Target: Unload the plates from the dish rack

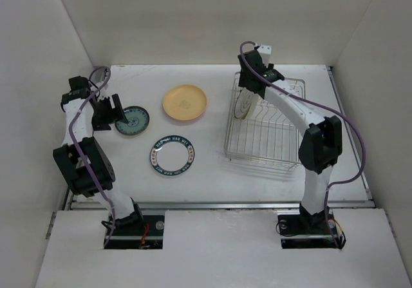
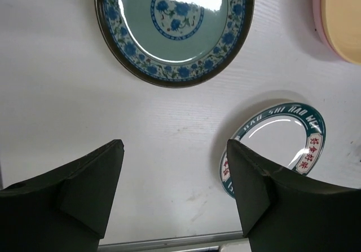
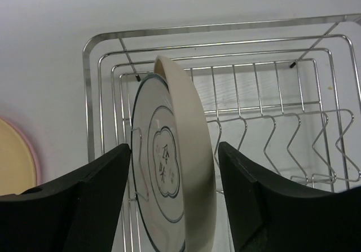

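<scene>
Between the right jaws, which stand spread, a cream plate and a white plate sit upright in the rack. Left jaws hang spread above the worktop, holding nothing. You are at the pick step: close on one plate, then lift clear.

A round teal plate with a blue floral rim lies flat on the white table, beyond the left gripper, whose dark fingers stand apart over bare table. A white plate with a dark lettered rim lies lower right, partly behind one finger; a yellow-tan plate shows top right.
</scene>
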You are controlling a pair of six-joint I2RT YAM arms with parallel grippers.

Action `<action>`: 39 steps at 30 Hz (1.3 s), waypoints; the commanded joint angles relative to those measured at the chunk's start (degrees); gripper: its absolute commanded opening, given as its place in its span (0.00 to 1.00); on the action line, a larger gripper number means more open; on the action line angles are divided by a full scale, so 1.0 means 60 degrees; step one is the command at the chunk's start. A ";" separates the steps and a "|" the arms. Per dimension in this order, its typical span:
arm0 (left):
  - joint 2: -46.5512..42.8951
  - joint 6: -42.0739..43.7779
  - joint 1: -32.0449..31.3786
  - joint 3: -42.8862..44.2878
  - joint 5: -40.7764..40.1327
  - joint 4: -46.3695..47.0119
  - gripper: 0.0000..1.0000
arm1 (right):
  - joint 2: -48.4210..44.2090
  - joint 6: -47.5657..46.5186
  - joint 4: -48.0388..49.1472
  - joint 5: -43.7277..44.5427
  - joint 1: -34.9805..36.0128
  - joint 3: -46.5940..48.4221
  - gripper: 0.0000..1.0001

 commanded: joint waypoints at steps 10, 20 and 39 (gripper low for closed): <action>-0.0533 0.0259 -0.0045 -0.0541 0.0760 -0.0353 0.71 | -0.0521 0.0302 -0.0072 0.0395 -0.0315 -0.0032 0.28; -0.0533 0.0347 -0.0045 -0.0629 0.0847 -0.0353 0.71 | -0.1606 -0.0386 -0.0159 0.1128 -0.0315 0.0303 0.10; -0.0533 0.0347 -0.0425 -0.0541 0.0935 -0.0527 0.72 | -0.3115 -0.2948 0.0337 0.4569 -0.0139 0.1637 0.00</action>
